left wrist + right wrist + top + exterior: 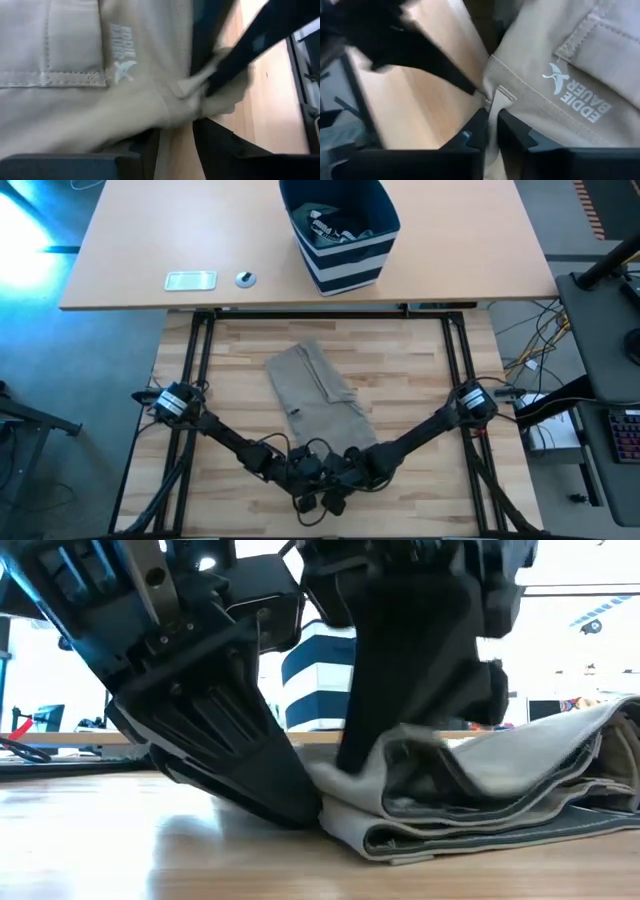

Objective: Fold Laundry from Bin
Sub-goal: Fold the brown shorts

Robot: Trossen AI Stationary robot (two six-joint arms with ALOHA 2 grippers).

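A beige garment (pixel 320 395) lies folded in several layers on the wooden table, its printed logo (pixel 580 97) facing up. Both grippers meet at its near end. My left gripper (pixel 308 472) comes in from the near left and my right gripper (pixel 345 470) from the near right, the right one shut on the cloth and the left one partly open at its edge. The navy bin (pixel 340 230) with white stripes stands on the far tabletop and holds dark and grey laundry (pixel 335 228). My left gripper has the garment's near edge (pixel 175 135) between its two fingers, slanting down from the near left. Its lower finger (pixel 290 795) lies on the table against the folded end; how many layers it has I cannot tell. The garment rests on the table. My right gripper pinches the garment's seamed near edge (pixel 492 107) between its two fingers, close to a small sewn tab. It slants down from the near right. The upper layers (pixel 420 755) stand a little raised at the fingers, while the rest of the garment lies on the table.
On the far light tabletop lie a flat white device (pixel 190 280) and a small round thing (pixel 245 278). Black frame rails (pixel 195 360) border the wooden table at both sides. Bare wood (pixel 420 380) shows left and right of the garment.
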